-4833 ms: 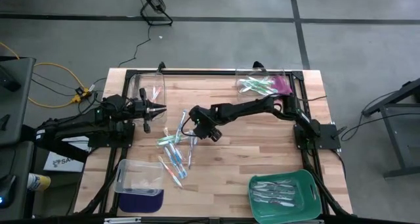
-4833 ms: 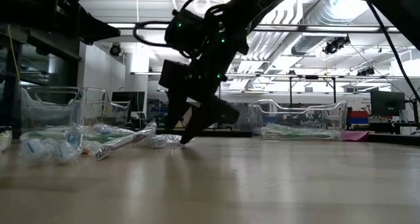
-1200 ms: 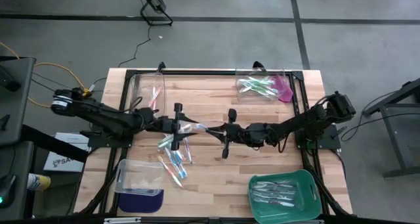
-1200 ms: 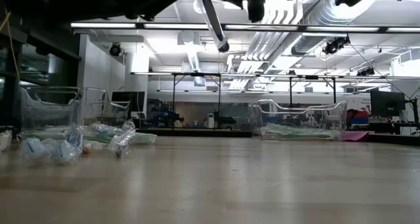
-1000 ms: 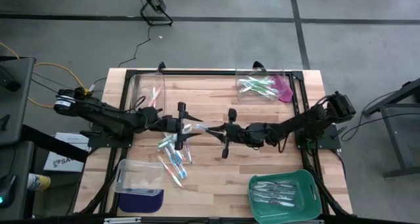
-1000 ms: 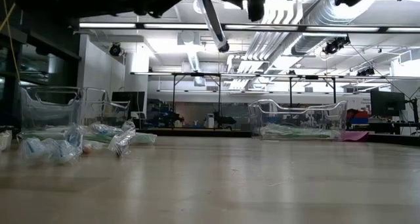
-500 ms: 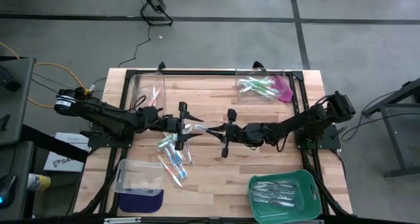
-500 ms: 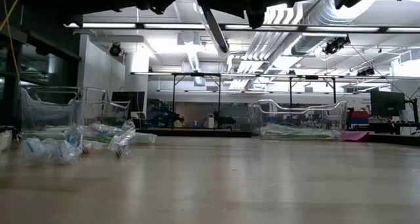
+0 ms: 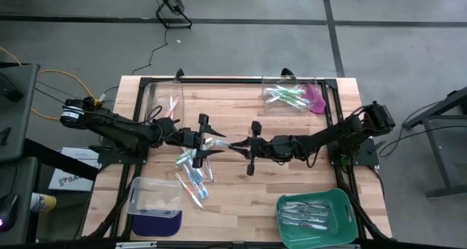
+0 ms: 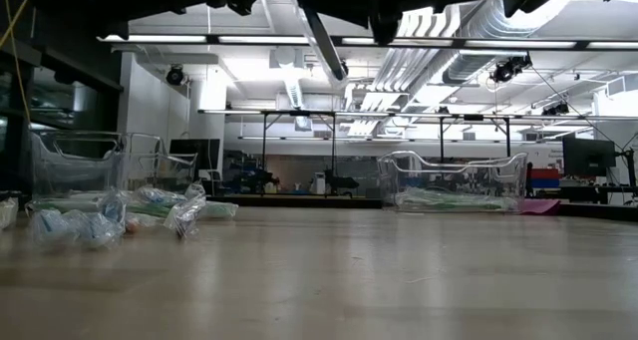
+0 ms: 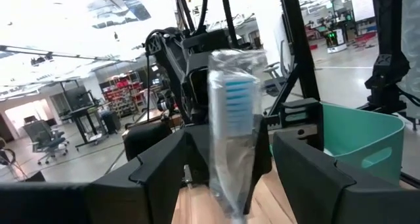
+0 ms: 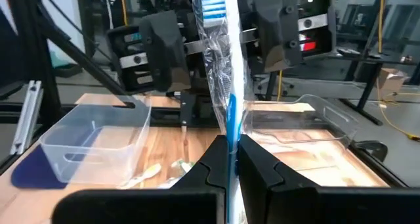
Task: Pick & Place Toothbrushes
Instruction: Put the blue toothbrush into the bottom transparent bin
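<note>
From above, both arms meet over the middle of the table. The right pincer is clamped on a wrapped toothbrush, and the left pincer stands with its fingers apart on either side of that toothbrush's head end. More toothbrushes lie loose on the wood below them (others sit in the clear bins and the green tray).

At table height, a heap of wrapped toothbrushes rests on the table.

The left wrist shows the toothbrush upright between spread fingers.

The right wrist shows fingers pinching its handle.
</note>
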Action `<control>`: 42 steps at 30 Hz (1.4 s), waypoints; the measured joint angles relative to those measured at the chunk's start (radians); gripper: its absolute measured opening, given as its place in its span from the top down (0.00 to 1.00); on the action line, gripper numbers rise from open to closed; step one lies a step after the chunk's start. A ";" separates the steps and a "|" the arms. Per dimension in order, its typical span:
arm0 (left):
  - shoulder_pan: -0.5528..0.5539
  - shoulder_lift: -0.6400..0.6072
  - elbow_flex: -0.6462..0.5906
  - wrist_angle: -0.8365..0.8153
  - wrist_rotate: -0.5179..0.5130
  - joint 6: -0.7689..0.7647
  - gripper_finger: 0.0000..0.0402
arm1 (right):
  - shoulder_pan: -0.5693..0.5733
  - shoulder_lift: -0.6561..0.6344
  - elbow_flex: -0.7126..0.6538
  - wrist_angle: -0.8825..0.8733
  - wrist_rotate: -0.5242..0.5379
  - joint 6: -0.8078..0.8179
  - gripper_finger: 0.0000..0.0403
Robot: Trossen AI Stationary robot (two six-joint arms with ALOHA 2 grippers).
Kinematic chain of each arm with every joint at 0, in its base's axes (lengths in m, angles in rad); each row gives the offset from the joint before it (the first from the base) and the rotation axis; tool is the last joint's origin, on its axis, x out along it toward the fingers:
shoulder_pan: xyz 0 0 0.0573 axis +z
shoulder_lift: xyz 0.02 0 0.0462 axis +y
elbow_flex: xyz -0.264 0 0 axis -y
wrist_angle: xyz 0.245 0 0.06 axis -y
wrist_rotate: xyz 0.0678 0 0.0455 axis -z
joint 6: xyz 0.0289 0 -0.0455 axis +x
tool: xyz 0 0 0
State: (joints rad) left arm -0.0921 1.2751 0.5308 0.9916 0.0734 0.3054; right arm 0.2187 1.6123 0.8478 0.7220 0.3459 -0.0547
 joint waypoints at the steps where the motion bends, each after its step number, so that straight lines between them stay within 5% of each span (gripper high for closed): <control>1: 0.000 0.000 0.000 0.000 0.000 0.001 0.44 | -0.003 0.000 0.000 -0.001 -0.009 0.000 0.98; 8: 0.000 0.000 0.000 0.000 0.000 0.002 0.48 | -0.004 0.000 0.000 0.000 -0.013 -0.002 0.98; 28: 0.000 0.000 0.000 0.002 -0.027 0.003 0.96 | -0.049 0.000 0.000 0.020 -0.098 -0.005 0.98; 34: 0.000 0.000 0.000 -0.003 -0.027 0.003 0.97 | -0.048 0.000 0.000 0.015 -0.095 -0.005 0.96; 42: 0.000 0.000 -0.001 -0.015 -0.028 0.009 0.98 | -0.036 0.000 0.000 0.017 -0.090 0.069 0.82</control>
State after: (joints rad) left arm -0.0921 1.2747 0.5297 0.9768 0.0452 0.3141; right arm 0.1827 1.6123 0.8478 0.7390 0.2558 0.0144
